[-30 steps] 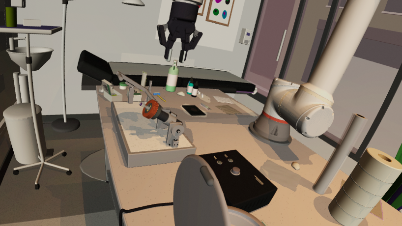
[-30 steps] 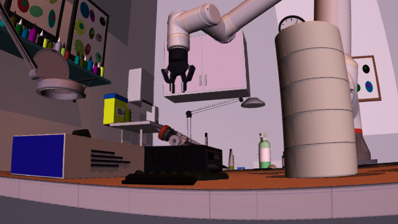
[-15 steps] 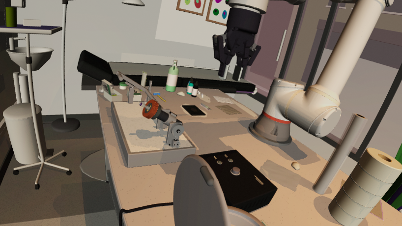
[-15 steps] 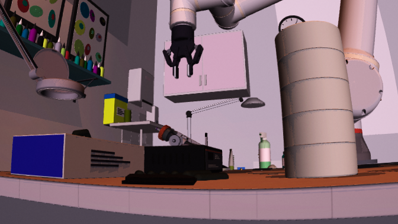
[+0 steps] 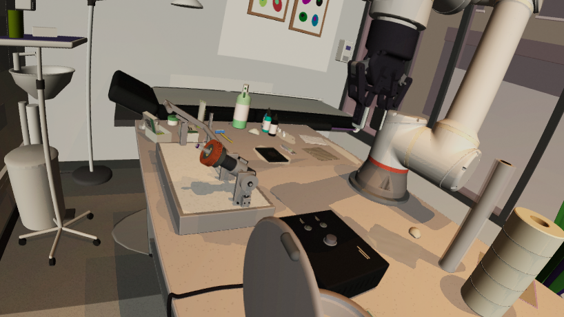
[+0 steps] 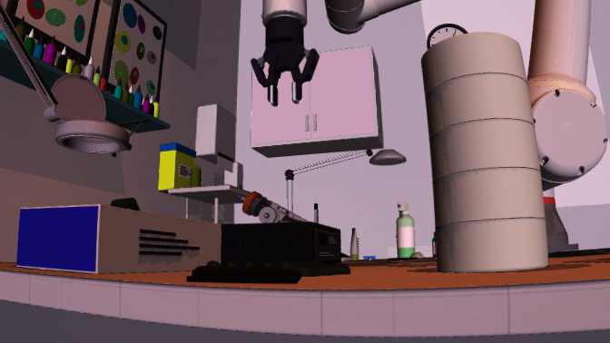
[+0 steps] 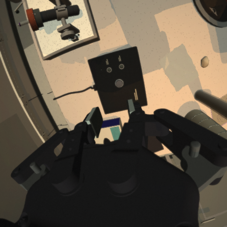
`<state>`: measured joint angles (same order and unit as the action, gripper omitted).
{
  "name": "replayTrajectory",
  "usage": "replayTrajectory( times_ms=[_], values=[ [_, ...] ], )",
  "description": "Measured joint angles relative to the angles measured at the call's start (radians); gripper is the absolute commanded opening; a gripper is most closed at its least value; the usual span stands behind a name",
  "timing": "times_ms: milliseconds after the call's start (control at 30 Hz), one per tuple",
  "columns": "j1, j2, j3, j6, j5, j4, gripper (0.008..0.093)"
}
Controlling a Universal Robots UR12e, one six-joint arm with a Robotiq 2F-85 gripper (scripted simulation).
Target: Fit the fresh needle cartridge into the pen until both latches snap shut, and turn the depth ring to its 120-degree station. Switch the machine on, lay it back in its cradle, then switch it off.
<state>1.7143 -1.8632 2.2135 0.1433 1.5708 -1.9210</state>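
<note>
On the raised tray at the left of the desk, the tattoo pen (image 5: pixel 226 159) lies in its grey cradle (image 5: pixel 243 190), its orange depth ring (image 5: pixel 210 152) near the far end and a purple-tipped cartridge (image 5: pixel 198 146) sticking out past it. The black power box (image 5: pixel 335 250) sits nearer the front edge, with two small knobs and a round button (image 7: pixel 119 83) on top. My gripper (image 5: pixel 368 118) hangs high above the desk beside the arm's base, open and empty, well to the right of the pen. The wrist camera looks straight down on the power box (image 7: pixel 118 78) and the pen (image 7: pixel 51 15).
A tall roll of paper towels (image 5: pixel 512 262) stands at the desk's right front corner, with a slim tube (image 5: pixel 475 217) leaning beside it. A round magnifier lamp head (image 5: pixel 280 268) fills the foreground. Bottles (image 5: pixel 241 108), a black pad (image 5: pixel 271 154) and small tools lie along the far side.
</note>
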Motion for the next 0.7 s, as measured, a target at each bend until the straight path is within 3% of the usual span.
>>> replayTrajectory(
  times_ms=[233, 700],
  values=[
    [0.011, 0.000, 0.000, 0.011, 0.000, 0.000, 0.0440],
    [0.012, 0.000, 0.000, 0.012, 0.000, 0.000, 0.0165]
  ],
)
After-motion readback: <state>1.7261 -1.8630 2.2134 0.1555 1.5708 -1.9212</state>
